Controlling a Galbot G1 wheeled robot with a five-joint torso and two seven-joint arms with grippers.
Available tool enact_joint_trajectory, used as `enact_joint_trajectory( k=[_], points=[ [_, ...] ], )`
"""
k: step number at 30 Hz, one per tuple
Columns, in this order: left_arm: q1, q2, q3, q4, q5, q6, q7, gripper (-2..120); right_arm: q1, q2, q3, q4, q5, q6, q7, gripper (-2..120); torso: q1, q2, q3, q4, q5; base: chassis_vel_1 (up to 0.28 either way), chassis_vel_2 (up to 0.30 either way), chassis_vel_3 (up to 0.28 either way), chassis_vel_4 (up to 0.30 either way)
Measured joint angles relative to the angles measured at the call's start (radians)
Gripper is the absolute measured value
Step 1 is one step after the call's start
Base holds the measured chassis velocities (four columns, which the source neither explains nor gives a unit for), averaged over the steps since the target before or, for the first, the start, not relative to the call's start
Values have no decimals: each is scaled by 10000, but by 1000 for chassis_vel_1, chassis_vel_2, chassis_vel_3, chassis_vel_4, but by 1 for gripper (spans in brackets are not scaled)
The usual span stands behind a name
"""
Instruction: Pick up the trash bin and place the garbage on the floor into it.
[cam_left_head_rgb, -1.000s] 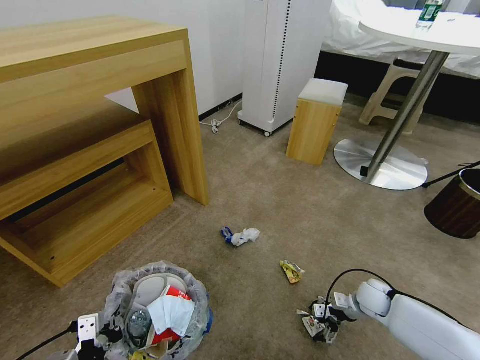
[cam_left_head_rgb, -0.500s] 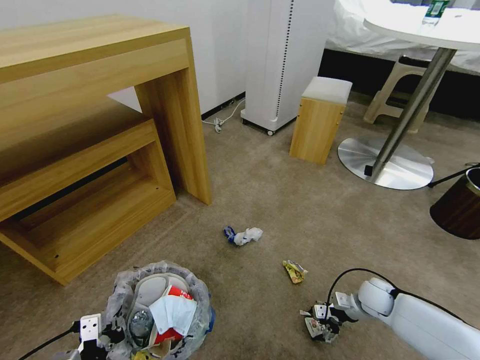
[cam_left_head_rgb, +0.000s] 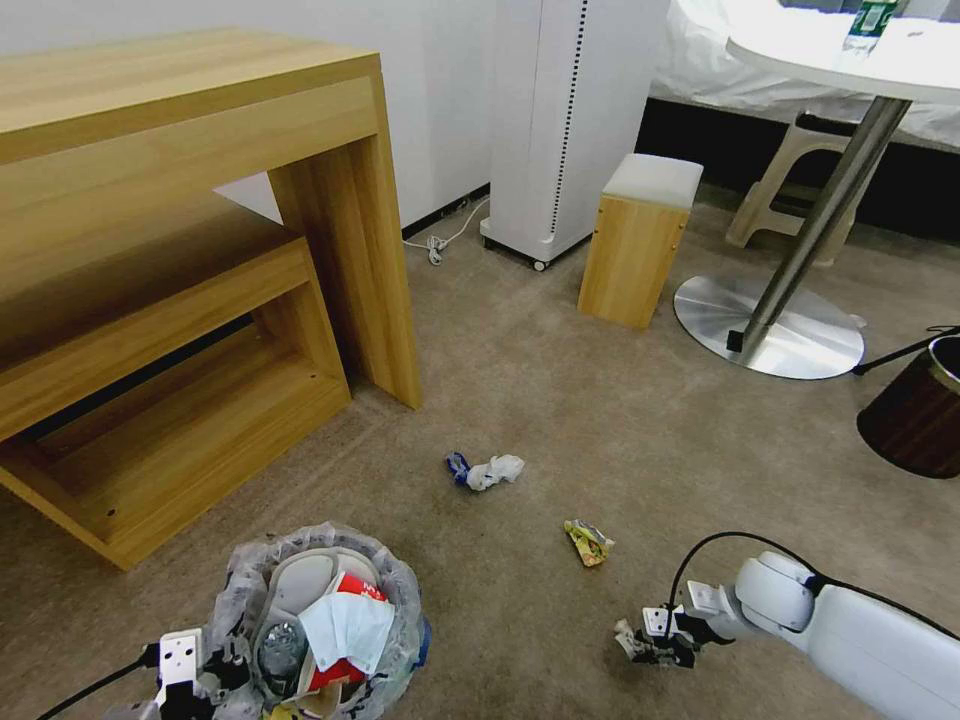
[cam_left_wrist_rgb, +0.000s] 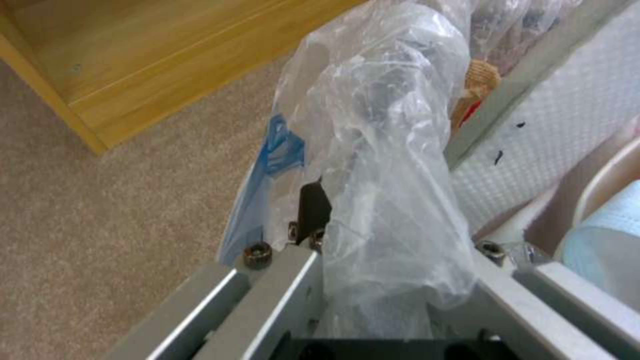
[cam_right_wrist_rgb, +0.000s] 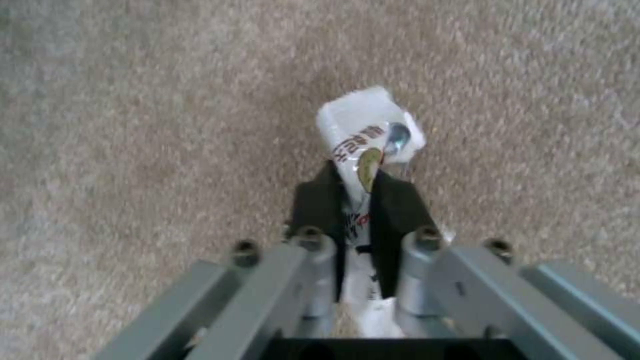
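The right gripper (cam_left_head_rgb: 640, 643), clamped on a white wrapper (cam_right_wrist_rgb: 368, 140), sits well right of the trash bin (cam_left_head_rgb: 240, 580), whose bagged rim the left gripper (cam_left_wrist_rgb: 373, 250) pinches.

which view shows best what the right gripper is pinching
The right wrist view: the right gripper is shut on a white printed wrapper, seen close against the floor. The head view shows that gripper small and low, the wrapper hard to make out. The left wrist view shows the trash bin instead.
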Motion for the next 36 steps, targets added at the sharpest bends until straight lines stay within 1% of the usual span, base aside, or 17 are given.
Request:
enact_joint_trajectory(
  k=[1, 3, 7, 12, 19, 21, 22, 23, 25, 26, 27, 29, 30, 31, 33, 34, 36],
  points=[
    [11, -27, 0, -15, 14, -5, 0, 1, 0, 29, 6, -15, 21, 0, -5, 2, 0, 0, 0, 1, 1, 0, 0, 0, 0],
    [25, -56, 0, -35, 23, -11, 0, 1, 0, 76, 9, -49, 33, 0, -7, 0, 0, 1, 0, 1, 0, 0, 0, 0, 0],
    [66, -130, -25, -67, 76, -32, 0, 1, 0, 153, 38, -67, 115, 24, -49, 0, 0, 1, 0, 0, 2, 0, 0, 0, 0],
    [107, -257, -48, -67, 145, -52, 75, 1, 55, 120, 292, 277, 622, 7, 25, 0, 0, 2, 0, 0, 3, 0, 0, 0, 0],
    [146, -279, -47, -77, 169, -62, 102, 1, 335, -341, 562, 850, 1282, -35, 157, 0, 0, 2, 0, -1, 2, 0, 0, 0, 0],
    [172, -267, -67, -85, 152, -63, 110, 1, 685, -588, 791, 1414, 2201, -44, 376, 0, 0, 2, 0, -5, 0, 0, 0, 0, 0],
    [184, -235, -99, -85, 137, -66, 124, 1, 1078, -639, 896, 1829, 3135, -62, 581, 0, 0, 2, 0, -5, 1, 0, 0, 0, 0],
    [184, -235, -99, -85, 137, -66, 124, 1, 1078, -639, 896, 1829, 3135, -62, 581, 0, 0, 2, 0, -5, 1, 0, 0, 0, 0],
    [193, -201, -120, -116, 96, -67, 130, 1, 1848, -552, 998, 2520, 4884, -1, 924, 0, 0, 3, 0, 3, -4, 0, 0, 0, 0],
    [197, -201, -120, -130, 86, -67, 134, 1, 2156, -449, 1009, 2783, 5513, 57, 1052, 0, 0, 3, -1, 3, -3, 0, 0, 0, 0],
    [197, -201, -120, -130, 86, -67, 134, 1, 2156, -449, 1009, 2783, 5513, 57, 1052, 0, 0, 3, -1, 3, -3, 0, 0, 0, 0],
    [215, -204, -122, -171, 52, -67, 135, 1, 2756, -225, 1012, 3266, 6732, 292, 1247, 0, 0, 4, -1, 3, -1, 0, 0, 0, 0],
    [215, -204, -122, -171, 52, -67, 135, 1, 2756, -225, 1012, 3266, 6732, 292, 1247, 0, 0, 4, -1, 3, -1, 0, 0, 0, 0],
    [226, -204, -133, -184, 13, -67, 136, 1, 2976, -106, 1013, 3455, 7242, 425, 1268, 0, 0, 3, 0, 3, -3, 0, 0, 0, 0],
    [253, -191, -203, -237, -98, -67, 134, 1, 3548, 306, 914, 4023, 8574, 540, 1296, 0, 0, 3, 0, 1, -1, 0, 0, 0, 0],
    [253, -191, -203, -237, -98, -67, 134, 1, 3548, 306, 914, 4023, 8574, 540, 1296, 0, 0, 3, 0, 1, -1, 0, 0, 0, 0],
    [262, -169, -224, -260, -146, -68, 128, 1, 3888, 747, 645, 4453, 9248, 443, 1303, 0, 0, 4, 0, 0, -4, 0, 0, 0, 0]
  ],
)
